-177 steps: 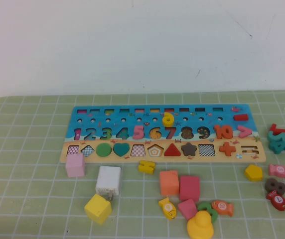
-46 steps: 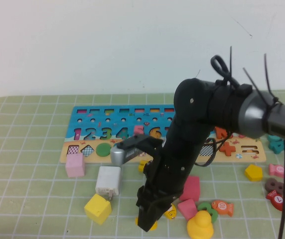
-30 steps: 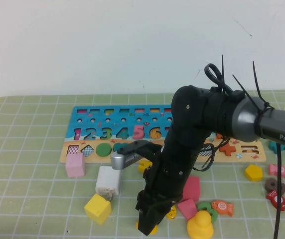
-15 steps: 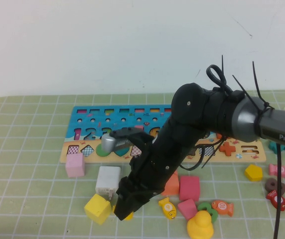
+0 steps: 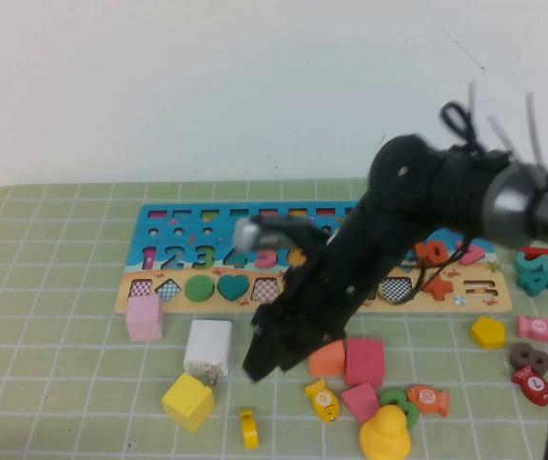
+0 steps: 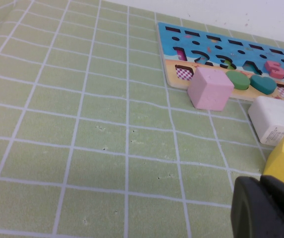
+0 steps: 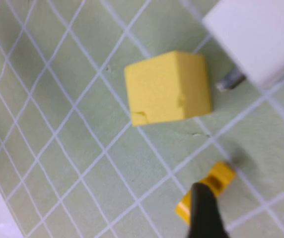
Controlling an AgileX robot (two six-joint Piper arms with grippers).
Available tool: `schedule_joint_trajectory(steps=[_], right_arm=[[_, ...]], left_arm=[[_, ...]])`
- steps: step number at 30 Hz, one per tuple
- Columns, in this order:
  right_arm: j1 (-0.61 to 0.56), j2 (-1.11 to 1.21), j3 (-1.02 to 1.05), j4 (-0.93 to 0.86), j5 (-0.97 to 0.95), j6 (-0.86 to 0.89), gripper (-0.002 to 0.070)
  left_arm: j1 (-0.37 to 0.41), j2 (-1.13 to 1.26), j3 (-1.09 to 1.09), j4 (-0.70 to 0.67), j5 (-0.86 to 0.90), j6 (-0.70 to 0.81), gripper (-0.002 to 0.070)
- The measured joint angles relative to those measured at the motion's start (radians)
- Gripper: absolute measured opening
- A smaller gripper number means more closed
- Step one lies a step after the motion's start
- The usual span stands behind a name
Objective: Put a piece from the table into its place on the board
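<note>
One yellow "6" point(image 5: 248, 428) lies loose on green worktop point(image 5: 54, 383), near one yellow cube point(image 5: 188, 402), well short of board point(image 5: 207, 251). Right gripper point(image 5: 266, 359) hangs above it, fingers spread, empty. Left gripper point(image 6: 263, 208) raised above worktop; fingers' state: closed.

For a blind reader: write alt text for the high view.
The right gripper hangs empty above the table, with the yellow piece lying on the cloth below it, near a yellow cube. The board lies behind; the left gripper is out of this view.
</note>
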Motion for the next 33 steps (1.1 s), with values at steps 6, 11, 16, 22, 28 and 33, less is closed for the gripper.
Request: schedule_joint_trajectory(steps=[6,11,16,22,28,33], right_arm=[[-0.041,-0.076,0.000,0.002,0.014,-0.002,0.0183],[-0.045,-0.152,0.000,0.002,0.030,-0.040,0.0027],[-0.016,-0.184,0.000,0.000,0.057,-0.061,0.0003],[0.118,-0.148,0.000,-0.008,0.080,-0.085,0.0000],[0.179,-0.054,0.000,-0.024,0.055,-0.059,0.0000],[0.179,0.016,0.000,-0.078,0.046,-0.020,-0.0001]], left_arm=[[0.000,0.000,0.000,0.000,0.000,0.000,-0.0001],[0.000,0.000,0.000,0.000,0.000,0.000,-0.0001],[0.000,0.000,0.000,0.000,0.000,0.000,-0.0001],[0.000,0.000,0.000,0.000,0.000,0.000,-0.0001],[0.000,0.000,0.000,0.000,0.000,0.000,-0.0001],[0.000,0.000,0.000,0.000,0.000,0.000,-0.0001]])
